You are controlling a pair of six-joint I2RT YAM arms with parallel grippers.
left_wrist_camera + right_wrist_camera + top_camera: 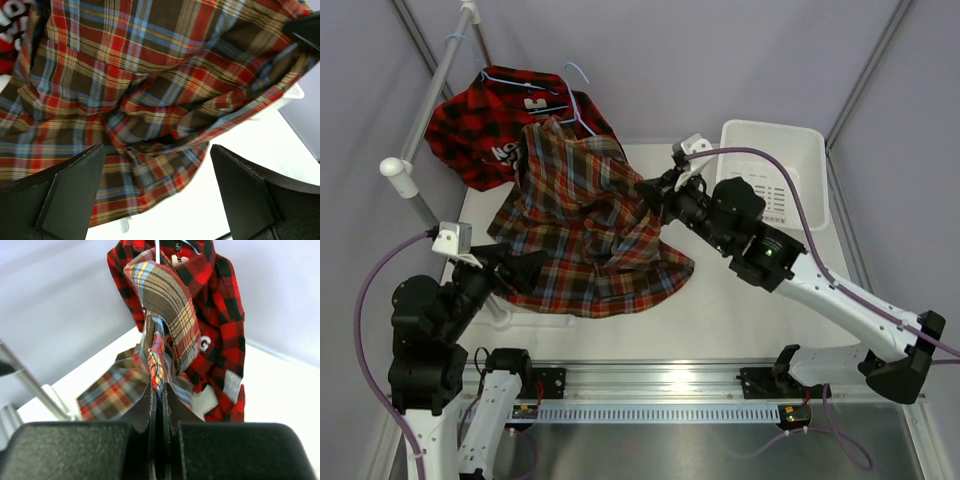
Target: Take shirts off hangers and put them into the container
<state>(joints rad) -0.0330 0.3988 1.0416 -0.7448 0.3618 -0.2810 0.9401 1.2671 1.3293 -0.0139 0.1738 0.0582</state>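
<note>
White tabletop (740, 310); the container (775, 150) shows no shirt. My right gripper (159, 405) pinches the multicolour plaid shirt (590, 230), which lies partly on the table. My left gripper (156, 170) stands spread beside it. The red-check shirt (480, 125) hangs on its hanger (576, 82).

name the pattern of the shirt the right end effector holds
The shirt is brown plaid with red, blue, tan lines; clearest in left wrist view.

Inside a robotics lab test cell: white table (740, 310) boxed in by plain grey panels (670, 60) on slim metal struts (865, 80), two black-and-white robot arms (820, 285) bolted to an aluminium rail (650, 375) at the near edge, purple cables (358, 320) looping from the wrists, a pole clothes rack (430, 95) and white slotted basket (770, 125) set out at the far side.
</note>
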